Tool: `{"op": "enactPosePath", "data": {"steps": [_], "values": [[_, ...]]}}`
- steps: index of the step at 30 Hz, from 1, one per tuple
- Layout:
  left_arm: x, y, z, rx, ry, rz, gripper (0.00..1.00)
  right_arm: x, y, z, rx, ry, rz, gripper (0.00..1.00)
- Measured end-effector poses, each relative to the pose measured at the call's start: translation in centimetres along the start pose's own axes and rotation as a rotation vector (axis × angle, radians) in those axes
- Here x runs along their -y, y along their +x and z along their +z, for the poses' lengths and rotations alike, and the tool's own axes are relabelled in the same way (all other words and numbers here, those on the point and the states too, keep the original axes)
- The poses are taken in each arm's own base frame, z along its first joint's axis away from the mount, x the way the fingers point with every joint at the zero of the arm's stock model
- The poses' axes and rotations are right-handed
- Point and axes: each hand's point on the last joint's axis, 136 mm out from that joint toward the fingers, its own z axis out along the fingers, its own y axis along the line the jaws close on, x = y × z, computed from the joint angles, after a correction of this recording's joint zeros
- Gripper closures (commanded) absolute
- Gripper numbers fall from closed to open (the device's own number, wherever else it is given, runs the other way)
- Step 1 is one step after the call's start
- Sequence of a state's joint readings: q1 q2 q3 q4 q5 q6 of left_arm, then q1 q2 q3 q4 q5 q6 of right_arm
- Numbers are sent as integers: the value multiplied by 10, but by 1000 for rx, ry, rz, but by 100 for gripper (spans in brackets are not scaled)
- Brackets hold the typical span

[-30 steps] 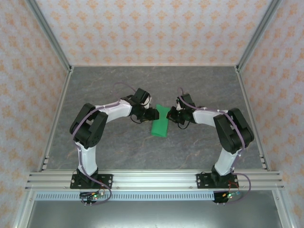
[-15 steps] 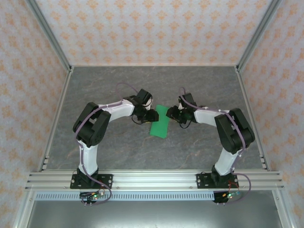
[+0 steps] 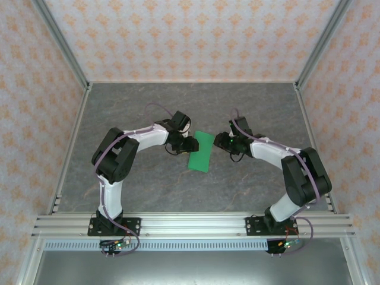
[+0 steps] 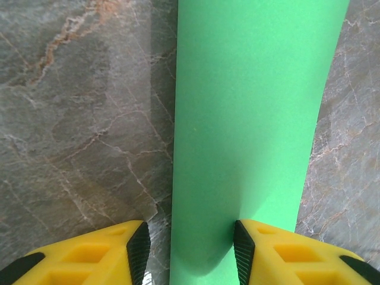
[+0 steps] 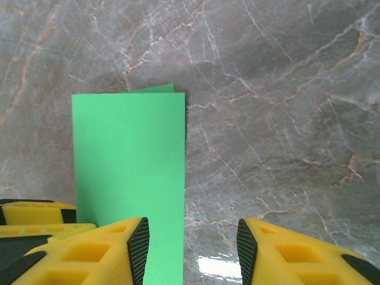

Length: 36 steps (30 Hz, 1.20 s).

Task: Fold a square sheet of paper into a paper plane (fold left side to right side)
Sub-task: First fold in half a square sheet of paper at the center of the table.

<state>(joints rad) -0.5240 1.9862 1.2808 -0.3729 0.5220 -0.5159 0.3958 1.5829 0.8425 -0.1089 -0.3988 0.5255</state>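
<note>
The paper (image 3: 200, 151) is released by the right gripper (image 3: 221, 142), withdrawn open toward 3 o'clock; the left gripper (image 3: 191, 144) is held open at 9 o'clock. The fold seems done.

One green paper sheet (image 3: 200, 151), two arms (image 3: 142, 138) (image 3: 270, 151)

Work surface: flat grey stone-patterned tabletop (image 3: 119, 107); pale and rust-coloured veins show in the wrist views.
Enclosure: pale wallpapered walls with a repeating orange floral motif (image 3: 190, 35) at back, left and right.
Slanted silver aluminium corner posts (image 3: 62, 41) stand at both far corners.
Near edge: slotted silver aluminium rail (image 3: 190, 224) across the full width, white ribbed strip (image 3: 190, 244) just below it, then a plain grey metal panel (image 3: 190, 270).
Lighting is even and diffuse, with one small bright glare patch (image 5: 217, 266) on the tabletop.
</note>
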Motion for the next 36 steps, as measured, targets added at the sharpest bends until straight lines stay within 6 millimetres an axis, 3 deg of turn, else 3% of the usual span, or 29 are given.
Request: {"op": "enactPosePath", "data": {"steps": [36], "values": [[-3,-2,2,1,-21,-67,59,-1,8,1,-30,-20,21,53]]}}
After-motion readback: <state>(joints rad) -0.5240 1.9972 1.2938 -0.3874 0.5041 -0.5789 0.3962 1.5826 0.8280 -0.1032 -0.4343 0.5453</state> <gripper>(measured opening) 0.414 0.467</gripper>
